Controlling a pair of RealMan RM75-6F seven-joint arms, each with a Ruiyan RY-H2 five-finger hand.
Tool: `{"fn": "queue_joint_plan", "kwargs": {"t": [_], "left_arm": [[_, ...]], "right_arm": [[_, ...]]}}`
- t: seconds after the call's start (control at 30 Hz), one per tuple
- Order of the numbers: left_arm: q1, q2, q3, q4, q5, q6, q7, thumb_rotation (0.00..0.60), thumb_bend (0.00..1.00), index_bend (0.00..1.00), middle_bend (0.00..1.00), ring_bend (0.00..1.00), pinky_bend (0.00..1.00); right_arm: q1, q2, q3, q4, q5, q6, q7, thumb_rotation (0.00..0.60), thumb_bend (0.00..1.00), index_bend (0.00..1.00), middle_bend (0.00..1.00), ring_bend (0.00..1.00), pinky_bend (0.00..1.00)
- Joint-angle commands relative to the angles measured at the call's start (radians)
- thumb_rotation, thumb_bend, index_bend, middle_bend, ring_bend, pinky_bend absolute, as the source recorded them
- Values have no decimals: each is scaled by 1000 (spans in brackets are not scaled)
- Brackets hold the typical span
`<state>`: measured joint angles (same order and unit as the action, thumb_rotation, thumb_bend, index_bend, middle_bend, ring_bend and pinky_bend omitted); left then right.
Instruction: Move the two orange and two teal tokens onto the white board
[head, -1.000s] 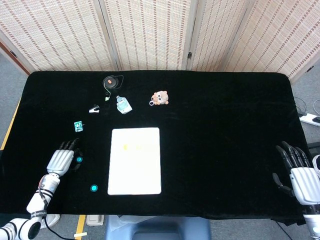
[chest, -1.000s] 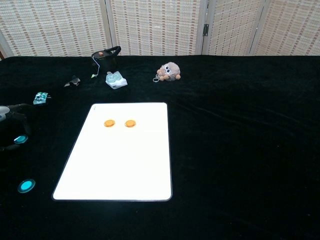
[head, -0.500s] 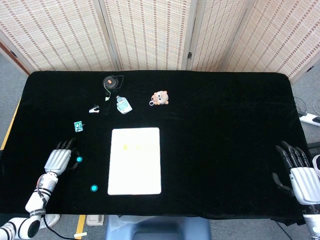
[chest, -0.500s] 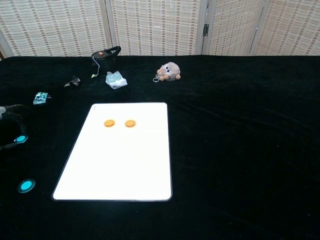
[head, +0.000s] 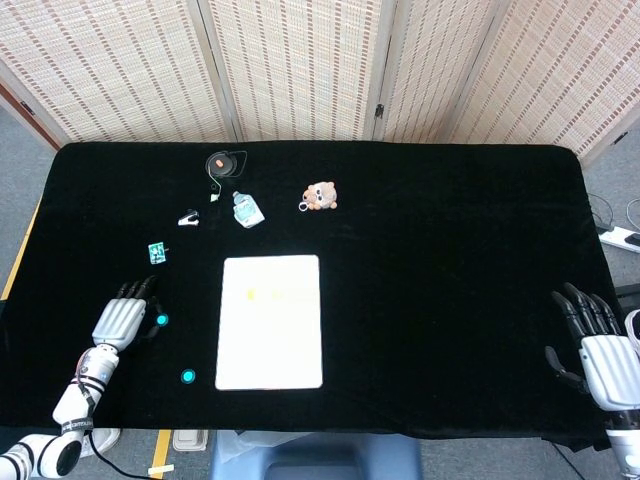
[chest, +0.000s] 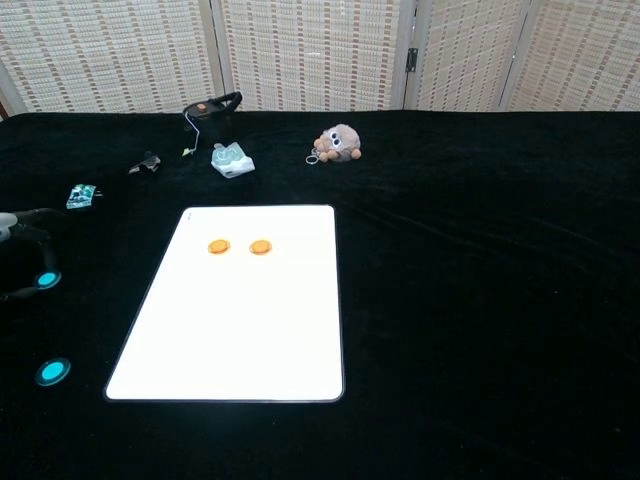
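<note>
Two orange tokens (chest: 218, 246) (chest: 260, 246) lie side by side on the upper part of the white board (chest: 240, 330). My left hand (head: 124, 321) is at the table's front left, left of the board. It pinches one teal token (head: 161, 320) at its fingertips. In the chest view this token (chest: 47, 279) shows between the dark fingers (chest: 30, 216) at the left edge. The other teal token (head: 187, 376) (chest: 52, 372) lies on the black cloth nearer the front edge. My right hand (head: 598, 345) hovers at the far right, fingers apart and holding nothing.
Behind the board lie a small teal card (head: 156, 251), a black clip (head: 188, 217), a small clear pouch (head: 246, 210), a black round case with cord (head: 224, 162) and a plush toy (head: 320, 196). Black cloth (head: 450, 260) covers the table.
My left hand drew slightly left, then shifted right towards the board. The teal token at its fingertips moved a little right with it. The right hand stayed still.
</note>
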<state>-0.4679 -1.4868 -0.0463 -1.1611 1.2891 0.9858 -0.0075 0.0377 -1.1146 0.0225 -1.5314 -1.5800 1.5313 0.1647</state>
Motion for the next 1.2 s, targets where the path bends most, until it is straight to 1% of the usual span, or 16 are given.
{"fn": "queue_joint_plan", "kwargs": {"t": [0.03,0.23,0.37,0.57,0.83,1.2], "left_arm": [[-1,6,-4,-17,12,13,1,600,435,489,54,0,0],[-17,38,-9,-107,60,47,35,600,435,488,53,0,0],[-38,45,-8,-170,89,42,65,600,435,486,54,0,0],[-81,27,-12,-227,115,16,113,600,435,483,54,0,0],[-133,-8,-23,-259,118,-28,173,600,435,479,54,0,0],[-194,-64,-53,-248,61,-90,220,600,435,470,54,0,0]], "right_arm": [[-2,1,0,0,0,3,1,600,454,35,1,0,0],[-4,0,0,3,-1,6,3,600,454,35,1,0,0],[-2,-4,-1,9,1,0,9,600,454,35,1,0,0],[-3,-5,0,18,5,-1,18,600,454,35,1,0,0],[-4,-8,0,30,12,-5,28,600,454,35,1,0,0],[1,-11,2,38,14,-14,36,600,454,35,1,0,0]]}}
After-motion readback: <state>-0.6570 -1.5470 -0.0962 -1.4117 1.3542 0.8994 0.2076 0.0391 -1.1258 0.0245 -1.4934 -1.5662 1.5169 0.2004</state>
